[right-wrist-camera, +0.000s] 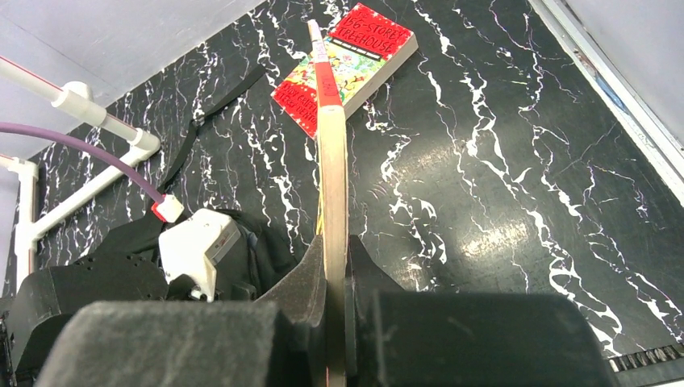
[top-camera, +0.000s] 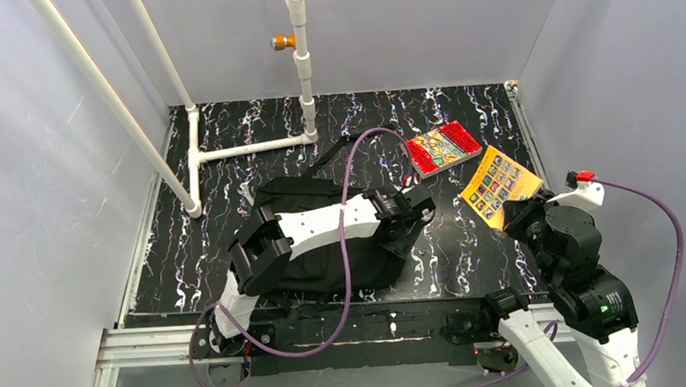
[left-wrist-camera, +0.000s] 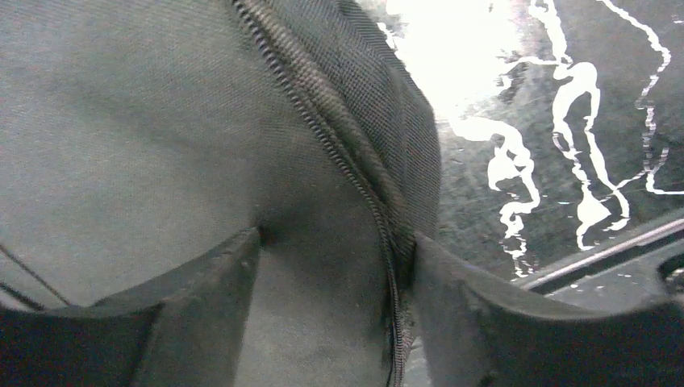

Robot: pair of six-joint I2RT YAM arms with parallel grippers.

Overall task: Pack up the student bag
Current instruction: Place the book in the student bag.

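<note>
Two arms in view, one bag, two books.

Nearest, on my right: right gripper (right-wrist-camera: 335, 270), fingers clamped on the near edge of a thin yellow softcover book with a grid of small pictures (top-camera: 498, 181). From the wrist camera it shows edge-on, standing upright between the fingers.

Centre-left of the black white-veined marble-pattern table (top-camera: 466, 249): the large black soft fabric student bag (top-camera: 308, 271) lies flat, with the left arm stretched across it. Left gripper (left-wrist-camera: 335, 242) is at the bag's right edge. Its fingers stand apart, one on either side of a fabric fold carrying one zipper line (left-wrist-camera: 323, 137). Both touch cloth; I cannot tell if they pinch it.

Farther: one thick red-and-green paperback (top-camera: 443, 147) lies flat, just beyond the yellow book. One black strap (top-camera: 329, 154) trails from the bag's far side.

Far left: one white plastic pipe frame (top-camera: 248, 148).
</note>
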